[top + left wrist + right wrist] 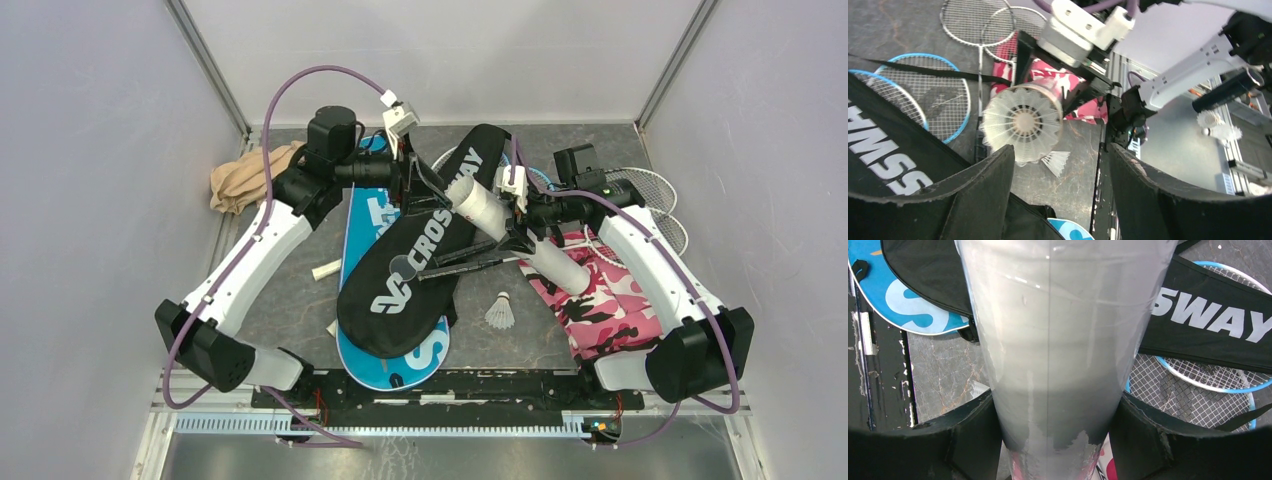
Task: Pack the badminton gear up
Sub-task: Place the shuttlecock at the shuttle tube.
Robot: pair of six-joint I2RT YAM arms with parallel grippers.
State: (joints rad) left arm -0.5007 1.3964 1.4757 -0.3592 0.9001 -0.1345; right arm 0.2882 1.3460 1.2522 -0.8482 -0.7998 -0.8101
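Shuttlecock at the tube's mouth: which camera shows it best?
Left wrist: the shuttlecock faces that camera, feathers fanned at the open end of the tube. Top external shows only the tube side-on; right wrist shows only its wall.

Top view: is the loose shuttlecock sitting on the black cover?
No, the shuttlecock sits on bare table, between the black cover and the pink camouflage cloth.

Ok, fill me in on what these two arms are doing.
The right claw grips the long white tube, tilted with its mouth over the black CROSSWAY cover. The left claw hangs open at that mouth, where a shuttlecock sits in the opening. A second shuttlecock lies loose on the table, and the rackets lie unpacked at the back.
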